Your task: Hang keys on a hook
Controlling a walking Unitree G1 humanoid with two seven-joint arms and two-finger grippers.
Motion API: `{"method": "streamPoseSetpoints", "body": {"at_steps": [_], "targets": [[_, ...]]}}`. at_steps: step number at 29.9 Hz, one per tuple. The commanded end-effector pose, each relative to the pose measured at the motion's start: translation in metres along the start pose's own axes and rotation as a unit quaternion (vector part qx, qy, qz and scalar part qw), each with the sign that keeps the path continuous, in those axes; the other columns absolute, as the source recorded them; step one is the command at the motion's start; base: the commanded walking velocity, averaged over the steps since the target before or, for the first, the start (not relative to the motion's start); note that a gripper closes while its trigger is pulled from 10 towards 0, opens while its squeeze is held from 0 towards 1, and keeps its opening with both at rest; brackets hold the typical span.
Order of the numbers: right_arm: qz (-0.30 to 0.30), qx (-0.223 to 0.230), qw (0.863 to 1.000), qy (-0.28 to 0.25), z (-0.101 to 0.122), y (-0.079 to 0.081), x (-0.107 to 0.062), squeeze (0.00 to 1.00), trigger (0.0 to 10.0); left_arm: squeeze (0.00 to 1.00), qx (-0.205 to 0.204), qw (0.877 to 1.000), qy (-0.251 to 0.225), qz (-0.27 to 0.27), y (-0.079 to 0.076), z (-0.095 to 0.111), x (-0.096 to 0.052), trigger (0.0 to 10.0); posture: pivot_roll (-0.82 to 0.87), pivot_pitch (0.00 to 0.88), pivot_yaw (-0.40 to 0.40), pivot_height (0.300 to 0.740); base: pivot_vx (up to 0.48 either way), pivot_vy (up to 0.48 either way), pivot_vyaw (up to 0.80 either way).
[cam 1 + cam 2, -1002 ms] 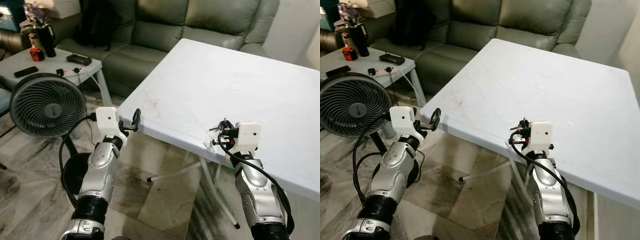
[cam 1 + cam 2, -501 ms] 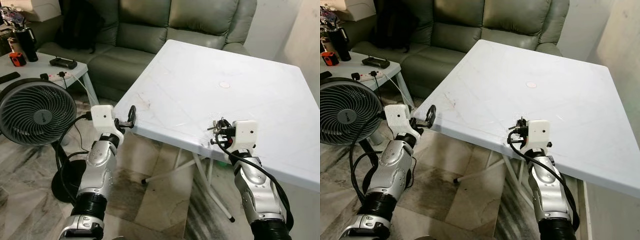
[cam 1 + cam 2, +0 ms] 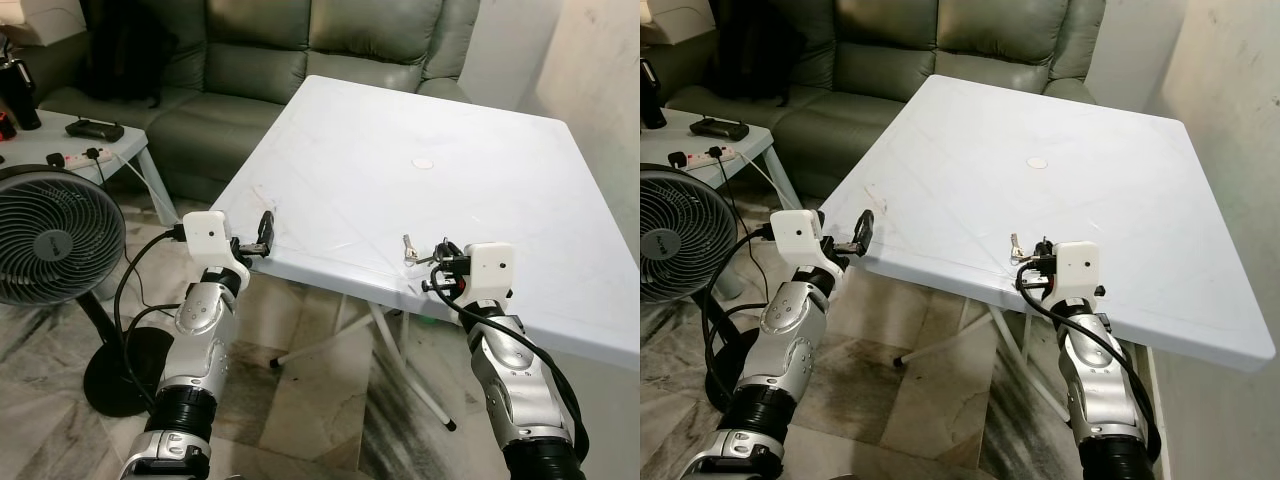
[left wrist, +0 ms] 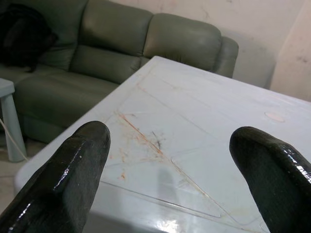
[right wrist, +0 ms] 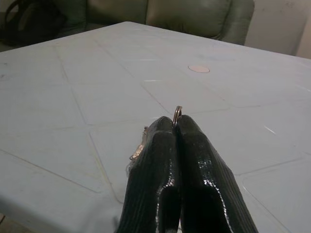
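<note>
Right gripper (image 5: pixel 176 127) clamped on key ring (image 5: pixel 177 115) above white table (image 3: pixel 480 190); left gripper (image 3: pixel 264 232) spread apart at table's corner.

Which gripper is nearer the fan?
Left. The left gripper hangs open off the white table's near corner, just beside the fan. The right gripper, shut on the keys, sits over the table's front edge, far across from it.
</note>
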State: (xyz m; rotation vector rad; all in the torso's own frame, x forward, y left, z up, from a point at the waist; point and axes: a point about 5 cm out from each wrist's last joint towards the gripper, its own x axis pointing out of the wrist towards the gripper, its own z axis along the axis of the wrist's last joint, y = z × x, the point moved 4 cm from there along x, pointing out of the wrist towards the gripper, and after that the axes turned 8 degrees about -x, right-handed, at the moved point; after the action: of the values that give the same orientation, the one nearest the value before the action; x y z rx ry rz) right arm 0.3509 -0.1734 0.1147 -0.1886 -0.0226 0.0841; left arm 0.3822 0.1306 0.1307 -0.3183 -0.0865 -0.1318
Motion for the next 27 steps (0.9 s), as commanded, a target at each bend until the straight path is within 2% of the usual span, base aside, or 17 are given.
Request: {"method": "streamPoseSetpoints", "body": {"at_steps": [1, 9, 11, 27], "targets": [[-0.001, -0.004, 1.0, -0.007, 0.0041, -0.0021, 0.0022, 0.0, 10.0, 0.0, -0.004, 1.0, 0.004, 0.003, 0.0008, 0.0, 0.0024, 10.0, 0.06, 0.0, -0.04, 0.74, 0.0, 0.442, -0.72], [-0.003, -0.005, 1.0, -0.007, 0.0039, -0.0027, 0.0025, 0.0, 10.0, 0.0, -0.007, 1.0, 0.003, 0.006, 0.0016, 0.0012, 0.0034, 10.0, 0.06, 0.0, -0.041, 0.74, 0.0, 0.469, -0.72], [-0.004, -0.005, 1.0, -0.006, 0.0035, -0.0031, 0.0023, 0.0, 10.0, 0.0, 0.001, 1.0, -0.002, 0.01, 0.0025, 0.0028, 0.0034, 10.0, 0.06, 0.0, -0.042, 0.74, 0.0, 0.0, -0.72], [-0.008, -0.004, 1.0, -0.003, 0.0031, -0.0044, 0.0037, 0.0, 10.0, 0.0, -0.019, 0.999, 0.011, 0.034, 0.0041, 0.0004, 0.0063, 10.0, 0.06, 0.0, -0.051, 0.74, 0.0, 0.0, -0.72]]}}
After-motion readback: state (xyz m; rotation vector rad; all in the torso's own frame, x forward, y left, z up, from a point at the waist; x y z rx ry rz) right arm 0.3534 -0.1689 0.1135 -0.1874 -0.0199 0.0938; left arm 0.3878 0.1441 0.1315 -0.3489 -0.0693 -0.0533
